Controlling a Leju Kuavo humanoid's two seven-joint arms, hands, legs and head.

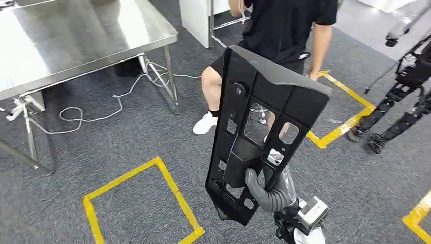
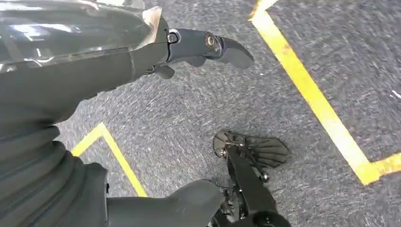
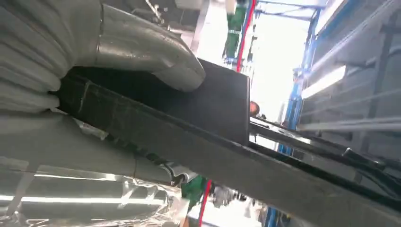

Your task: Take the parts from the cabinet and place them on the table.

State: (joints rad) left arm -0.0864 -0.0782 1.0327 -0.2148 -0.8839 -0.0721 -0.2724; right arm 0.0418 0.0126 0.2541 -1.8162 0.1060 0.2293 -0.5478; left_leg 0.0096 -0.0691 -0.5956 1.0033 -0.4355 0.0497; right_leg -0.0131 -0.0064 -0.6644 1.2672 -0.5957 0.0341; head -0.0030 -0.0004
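Leftmost, upper left of the head view: stainless steel table with a shiny flat top (image 1: pixel 76 35) on thin metal legs, a white cable (image 1: pixel 96 114) looped on the grey carpet floor (image 1: pixel 127 142) beneath and beside it. Lower left of centre: yellow floor tape rectangle (image 1: pixel 167 183), cut off by the picture's lower edge.

Centre: large black moulded plastic panel with cut-out openings (image 1: pixel 264 122), held upright and tilted, its broad end uppermost, off the floor and well apart from the table. The right hand (image 1: pixel 269 190) grasps it near its lower edge, grey fingers hooked through an opening; in the right wrist view the thick grey thumb (image 3: pixel 142 52) presses on the panel's flat face.

Behind the panel, upper centre: person in black shirt and shorts with white shoes (image 1: pixel 284 30), seated on a stool. Right edge: dark legs of another robot (image 1: pixel 401 101) beside a second yellow tape corner (image 1: pixel 345 124).

Left wrist view: left hand (image 2: pixel 142 71) hangs above the carpet, fingers extended and apart, holding nothing.
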